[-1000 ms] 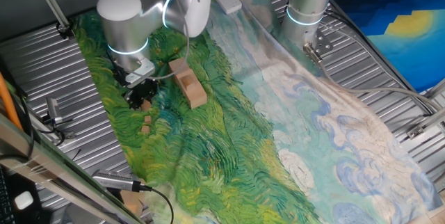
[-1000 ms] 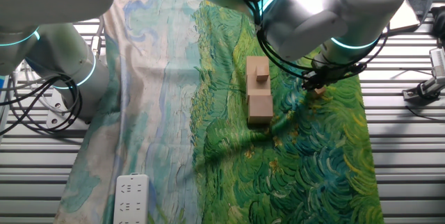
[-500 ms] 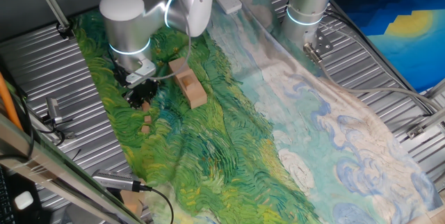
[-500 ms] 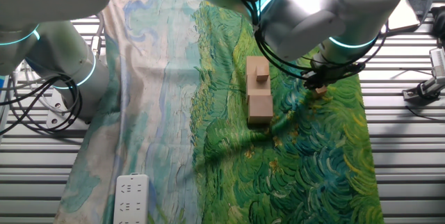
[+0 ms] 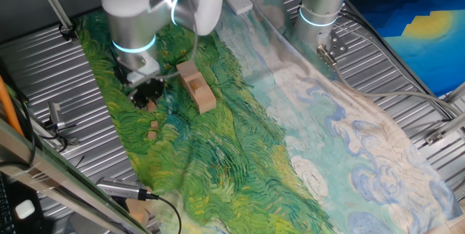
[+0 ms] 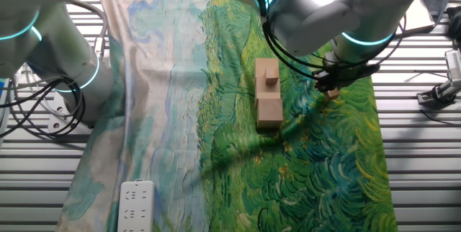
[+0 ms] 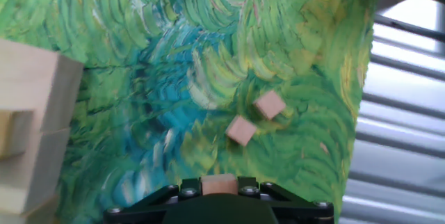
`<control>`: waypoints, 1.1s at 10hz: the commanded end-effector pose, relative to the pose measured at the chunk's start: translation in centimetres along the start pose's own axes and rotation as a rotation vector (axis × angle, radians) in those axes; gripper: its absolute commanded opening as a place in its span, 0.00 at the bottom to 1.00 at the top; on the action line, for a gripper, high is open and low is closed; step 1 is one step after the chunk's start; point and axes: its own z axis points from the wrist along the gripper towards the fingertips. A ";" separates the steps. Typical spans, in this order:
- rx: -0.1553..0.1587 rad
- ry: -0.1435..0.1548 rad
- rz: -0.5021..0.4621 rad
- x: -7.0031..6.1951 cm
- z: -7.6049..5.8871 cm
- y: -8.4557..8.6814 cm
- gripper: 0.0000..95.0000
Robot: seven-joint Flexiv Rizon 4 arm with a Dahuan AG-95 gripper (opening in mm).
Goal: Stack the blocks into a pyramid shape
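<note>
Mostly painted green cloth (image 5: 218,154), ribbed metal table (image 5: 43,67), blocks (image 5: 197,89)

A small tan wooden cube (image 7: 220,184) sits clamped between the tips of the claw (image 7: 220,189). Two more small cubes (image 7: 254,117) lie loose on the cloth just ahead of it, nearly touching. The big blocks (image 5: 196,87) stand in a row off to its side, one small cube (image 6: 271,78) on top.

Ribbed metal table (image 5: 407,67); painted cloth (image 5: 290,132) over it, power strip (image 6: 135,202) on cloth.
</note>
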 end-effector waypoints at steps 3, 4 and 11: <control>-0.050 -0.029 0.030 0.8 -3.2 1.5 0.00; -0.076 -0.036 0.044 0.6 -3.8 2.1 0.00; -0.107 -0.048 0.143 -0.8 -6.3 8.8 0.00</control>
